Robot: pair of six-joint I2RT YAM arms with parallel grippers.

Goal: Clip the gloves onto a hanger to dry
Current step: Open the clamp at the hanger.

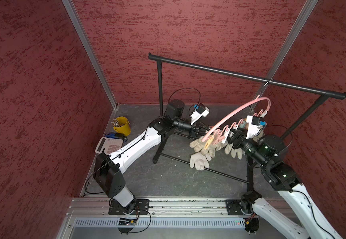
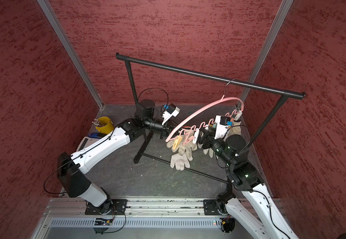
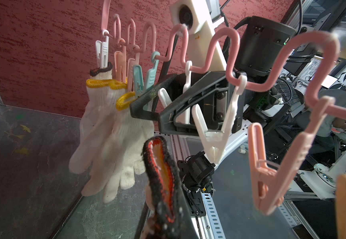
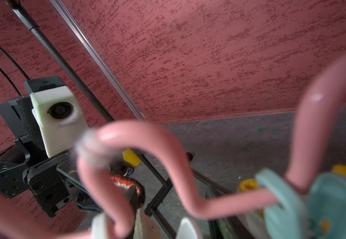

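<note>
The pink hanger (image 1: 240,109) hangs by its hook from the black rack and tilts down to the left. Several white gloves (image 3: 114,132) with yellow or dark cuffs hang from its far clothespins. The clothespins at its low end are empty. One glove (image 1: 199,162) lies on the floor over the rack's base bar. My left gripper (image 1: 200,132) is shut on a glove with a red-black cuff (image 3: 161,182), raised just under the wavy bar. My right gripper (image 3: 147,114) reaches in from the other side, its fingers closing round the handles of a white clothespin (image 3: 185,91).
The black garment rack (image 1: 240,75) spans the back, with its legs and base bar on the floor. At the left stand a yellow bucket (image 1: 122,126), a calculator (image 1: 108,145) and a blue object (image 1: 112,135). Red walls close in three sides.
</note>
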